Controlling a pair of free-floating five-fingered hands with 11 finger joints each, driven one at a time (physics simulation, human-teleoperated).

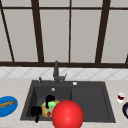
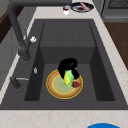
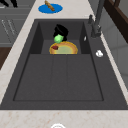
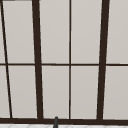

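Note:
A round plate (image 2: 56, 91) with an orange-yellow rim lies on the floor of the sink's deep left basin (image 1: 37, 92). My right hand (image 1: 50, 99) hangs just above it, fingers curled round a small green and yellow sponge (image 2: 68, 78) that is held above the plate. The same hand (image 3: 60, 30) and sponge (image 3: 58, 38) show over the plate (image 3: 65, 49) in the right side view. A small dark red bit (image 2: 75, 84) lies on the plate beside the sponge. My left hand (image 1: 35, 111) floats at the sink's front left corner, apart from the plate.
A big red ball (image 1: 67, 115) sits in front, hiding the sink's front edge. The dark tap (image 1: 56, 71) stands behind the basin. A blue plate (image 1: 7, 106) with a brown stick lies left. A red-filled glass (image 1: 121, 97) and a dark bowl (image 1: 125, 110) stand right.

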